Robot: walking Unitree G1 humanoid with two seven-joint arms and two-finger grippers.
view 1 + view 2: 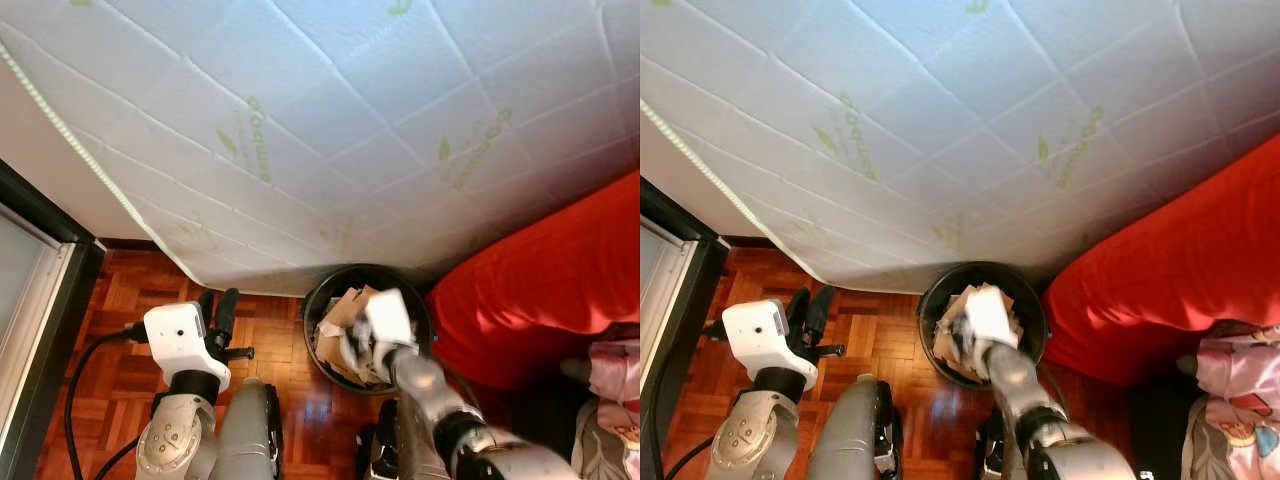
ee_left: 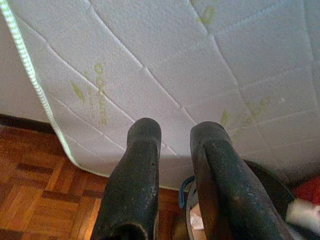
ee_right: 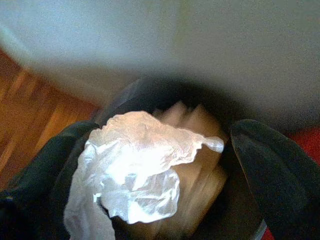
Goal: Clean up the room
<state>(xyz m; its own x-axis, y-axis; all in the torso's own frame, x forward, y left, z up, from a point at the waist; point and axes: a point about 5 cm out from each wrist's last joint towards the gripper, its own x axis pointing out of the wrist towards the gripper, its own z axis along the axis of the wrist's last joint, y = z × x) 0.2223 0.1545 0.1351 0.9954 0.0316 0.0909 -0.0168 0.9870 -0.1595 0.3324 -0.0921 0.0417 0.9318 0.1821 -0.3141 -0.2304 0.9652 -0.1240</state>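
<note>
Below, the right gripper (image 3: 150, 175) hangs over a round black waste bin (image 1: 318, 300) packed with brown cardboard scraps (image 1: 338, 315), its 2 black fingers spread apart around a crumpled white plastic wrapper (image 3: 135, 170). Beside the bin, the left gripper (image 2: 172, 150) hovers above the parquet floor (image 1: 125, 330), fingers slightly parted, empty, facing a white quilted mattress (image 1: 350, 110).

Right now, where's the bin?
The black bin stands on the wood floor between the leaning mattress and red cushion, under the right gripper.

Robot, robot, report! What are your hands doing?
Right gripper open over black bin, crumpled white plastic between fingers. Left gripper idle, open. Mattress close behind bin.
</note>
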